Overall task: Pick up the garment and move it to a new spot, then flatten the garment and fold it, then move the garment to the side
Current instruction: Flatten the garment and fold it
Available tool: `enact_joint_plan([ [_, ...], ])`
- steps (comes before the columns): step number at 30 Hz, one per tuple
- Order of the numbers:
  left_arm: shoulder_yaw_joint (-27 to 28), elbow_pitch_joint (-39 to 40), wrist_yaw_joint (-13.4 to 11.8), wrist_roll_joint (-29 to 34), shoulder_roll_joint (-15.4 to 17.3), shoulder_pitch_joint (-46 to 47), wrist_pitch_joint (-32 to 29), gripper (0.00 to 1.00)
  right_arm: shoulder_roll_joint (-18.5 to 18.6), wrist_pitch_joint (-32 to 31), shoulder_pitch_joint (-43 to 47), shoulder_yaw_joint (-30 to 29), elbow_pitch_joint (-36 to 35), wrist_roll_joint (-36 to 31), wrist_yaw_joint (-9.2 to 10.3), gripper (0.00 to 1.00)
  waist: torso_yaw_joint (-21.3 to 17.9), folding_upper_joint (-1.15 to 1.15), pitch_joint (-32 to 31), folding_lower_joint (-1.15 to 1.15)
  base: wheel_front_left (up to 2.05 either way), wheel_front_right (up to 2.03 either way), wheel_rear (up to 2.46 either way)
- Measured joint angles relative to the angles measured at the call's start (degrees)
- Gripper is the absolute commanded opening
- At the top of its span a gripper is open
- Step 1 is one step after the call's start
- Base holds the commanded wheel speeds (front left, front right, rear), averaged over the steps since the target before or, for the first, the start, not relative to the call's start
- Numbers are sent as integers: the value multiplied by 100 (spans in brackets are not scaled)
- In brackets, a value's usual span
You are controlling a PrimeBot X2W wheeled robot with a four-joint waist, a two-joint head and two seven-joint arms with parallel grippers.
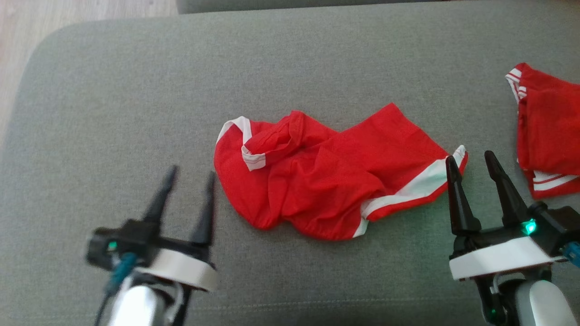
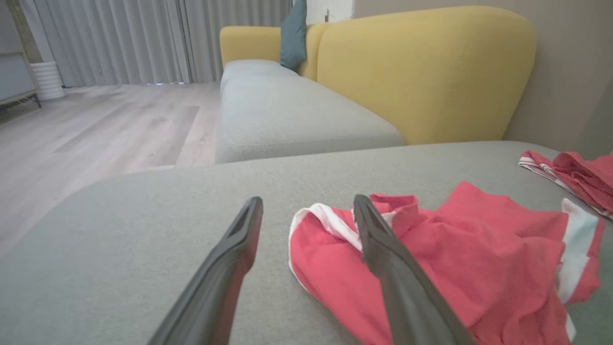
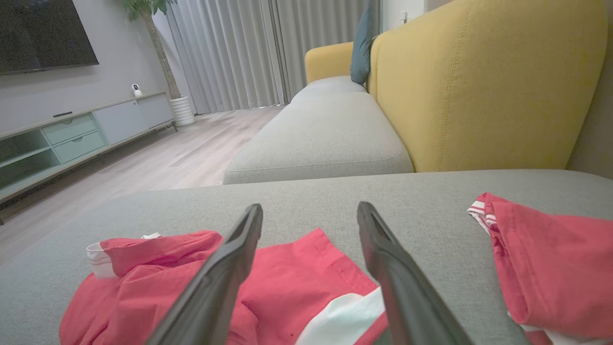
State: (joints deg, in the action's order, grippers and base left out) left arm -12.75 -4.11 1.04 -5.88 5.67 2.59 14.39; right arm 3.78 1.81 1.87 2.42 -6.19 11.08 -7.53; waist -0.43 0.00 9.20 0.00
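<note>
A crumpled red garment (image 1: 326,176) with white stripes lies in the middle of the grey cushion (image 1: 136,90). It also appears in the left wrist view, garment (image 2: 479,258), and in the right wrist view, garment (image 3: 297,282). My left gripper (image 1: 190,174) stands open just left of the garment's left edge, nothing between its fingers. At the garment's right corner my right gripper (image 1: 471,158) stands open, its left fingertip (image 1: 451,163) by the white stripe. Neither holds cloth.
A second red garment (image 1: 546,131) with white stripes lies folded at the cushion's right edge, close beside my right gripper. Wooden floor (image 1: 18,45) shows beyond the cushion's rounded left corner. A yellow sofa back (image 3: 483,81) rises behind.
</note>
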Motion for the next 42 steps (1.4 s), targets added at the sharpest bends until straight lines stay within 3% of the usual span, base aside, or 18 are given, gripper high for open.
enact_joint_plan([
  [7,-1023,-320,474,-137,-93,261,-782,100,-30,-8,-29,31,7,1,0,100,-7,0,197,0,0,0,0],
  [13,-1389,-971,554,-456,-132,459,-1545,100,-60,-5,-191,118,78,36,0,100,-168,0,346,0,0,0,0],
  [16,-1407,-1145,563,-547,-132,526,-1637,100,-73,3,-211,110,121,70,0,100,-252,0,413,0,0,0,0],
  [17,-1404,-1202,567,-547,-129,563,-1635,44,-77,3,-216,110,136,82,0,100,-276,0,432,0,0,0,0],
  [18,-1389,-1268,567,-560,-125,612,-1635,0,-81,18,-222,110,143,87,0,100,-295,0,451,0,0,0,0],
  [27,-1078,-1155,342,-527,131,883,-1491,0,-102,71,-232,47,166,135,0,100,-330,0,488,0,0,0,0],
  [36,-840,-888,349,-439,581,1724,-1700,0,-104,71,-251,54,229,280,0,100,-340,0,541,0,0,0,0],
  [42,-703,-1306,432,-472,745,2609,-2056,0,-107,80,-374,87,327,360,0,100,-505,0,631,0,0,0,0],
])
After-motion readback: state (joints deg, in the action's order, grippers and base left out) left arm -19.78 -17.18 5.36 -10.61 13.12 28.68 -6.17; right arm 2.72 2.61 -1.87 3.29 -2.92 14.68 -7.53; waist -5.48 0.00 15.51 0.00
